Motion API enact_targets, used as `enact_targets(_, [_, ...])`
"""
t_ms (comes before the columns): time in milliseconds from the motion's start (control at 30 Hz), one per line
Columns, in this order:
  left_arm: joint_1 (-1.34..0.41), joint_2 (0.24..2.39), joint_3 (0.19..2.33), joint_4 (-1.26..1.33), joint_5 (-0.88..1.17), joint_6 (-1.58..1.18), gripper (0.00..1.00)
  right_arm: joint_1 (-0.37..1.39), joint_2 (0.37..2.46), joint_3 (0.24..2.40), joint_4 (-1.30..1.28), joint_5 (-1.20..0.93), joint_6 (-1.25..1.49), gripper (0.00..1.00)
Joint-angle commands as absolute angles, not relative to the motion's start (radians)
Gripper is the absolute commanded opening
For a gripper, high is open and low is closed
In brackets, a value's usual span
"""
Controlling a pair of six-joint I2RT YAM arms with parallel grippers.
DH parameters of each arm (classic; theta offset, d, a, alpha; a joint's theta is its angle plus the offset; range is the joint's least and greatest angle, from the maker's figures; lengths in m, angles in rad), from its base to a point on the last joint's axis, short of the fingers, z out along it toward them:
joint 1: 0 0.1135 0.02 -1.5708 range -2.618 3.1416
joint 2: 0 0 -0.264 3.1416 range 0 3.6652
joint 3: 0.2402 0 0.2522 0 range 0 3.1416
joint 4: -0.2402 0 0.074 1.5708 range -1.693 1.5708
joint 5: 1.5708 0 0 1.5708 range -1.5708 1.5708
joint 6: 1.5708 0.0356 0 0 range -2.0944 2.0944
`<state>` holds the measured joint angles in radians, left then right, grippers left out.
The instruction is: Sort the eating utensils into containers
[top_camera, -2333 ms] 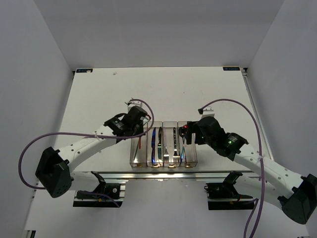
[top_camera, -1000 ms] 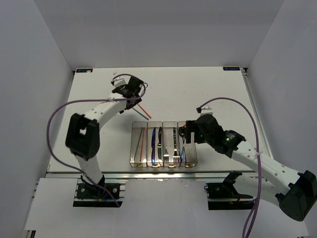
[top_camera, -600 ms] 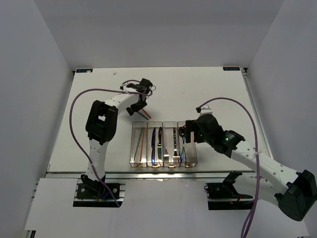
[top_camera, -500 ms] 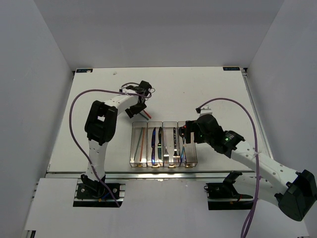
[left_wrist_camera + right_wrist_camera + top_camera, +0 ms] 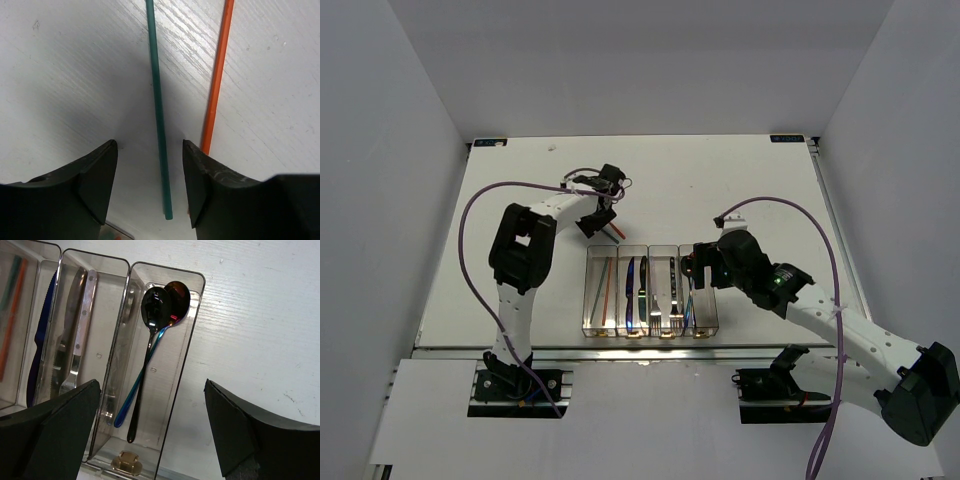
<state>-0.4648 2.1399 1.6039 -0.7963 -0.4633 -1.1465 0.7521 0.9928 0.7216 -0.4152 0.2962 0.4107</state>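
A loose green chopstick (image 5: 157, 100) lies on the white table between the fingers of my left gripper (image 5: 149, 146), which is open with a gap on both sides of it. An orange-red chopstick (image 5: 216, 75) lies just to its right, its near end behind the right finger (image 5: 200, 175). From above, the left gripper (image 5: 603, 213) is behind the containers (image 5: 650, 322), next to the orange-red chopstick (image 5: 617, 234). My right gripper (image 5: 152, 387) stands open and empty above the rightmost bin, where two spoons (image 5: 150, 340) lie.
The leftmost bin holds a green and an orange chopstick (image 5: 605, 288). A dark-blue knife (image 5: 41, 340) lies in the second bin and a silver fork (image 5: 75, 360) in the third. Both arm bases sit at the near table edge (image 5: 640, 352).
The left arm has swung from the bins out to the loose chopsticks behind them, and its jaws have opened around the green one. The right arm has barely moved.
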Motion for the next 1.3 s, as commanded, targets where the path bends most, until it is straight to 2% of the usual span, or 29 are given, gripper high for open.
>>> enact_targets(0, [-0.463, 2.105, 1.556, -0.772, -0.428, -1.184, 0.61, 0.747, 0.982, 0.709, -0.379, 0.284, 0.397, 0.89])
enact_targets(133, [-0.463, 2.111, 1.543, -0.791, -0.420, -1.187, 0.45, 0.747, 0.983, 0.706, -0.368, 0.278, 0.399, 0.89])
enact_targets(367, [-0.463, 2.192, 1.598, -0.894, -0.414, -1.166, 0.45, 0.749, 0.953, 0.683, -0.344, 0.265, 0.405, 0.89])
enact_targets(433, [-0.463, 2.204, 1.609, -0.920, -0.408, -1.158, 0.32, 0.749, 0.953, 0.683, -0.344, 0.265, 0.400, 0.89])
enact_targets(500, [-0.463, 2.194, 1.589, -0.907, -0.399, -1.154, 0.29, 0.749, 0.953, 0.683, -0.344, 0.267, 0.397, 0.89])
enact_targets(633, [-0.451, 2.152, 1.507, -0.833, -0.365, -1.137, 0.00, 0.747, 0.943, 0.680, -0.342, 0.264, 0.393, 0.89])
enact_targets(767, [-0.408, 2.105, 1.444, -0.750, -0.334, -1.123, 0.00, 0.746, 0.927, 0.675, -0.347, 0.259, 0.393, 0.89])
enact_targets(967, [-0.347, 1.990, 1.519, -0.788, -0.500, -1.060, 0.00, 0.744, 0.908, 0.673, -0.360, 0.271, 0.391, 0.89])
enact_targets(1100, [-0.318, 1.876, 1.503, -0.712, -0.549, -0.980, 0.00, 0.745, 0.919, 0.676, -0.362, 0.272, 0.393, 0.89])
enact_targets(1267, [-0.272, 1.789, 1.508, -0.637, -0.517, -0.885, 0.00, 0.746, 0.936, 0.681, -0.367, 0.268, 0.388, 0.89])
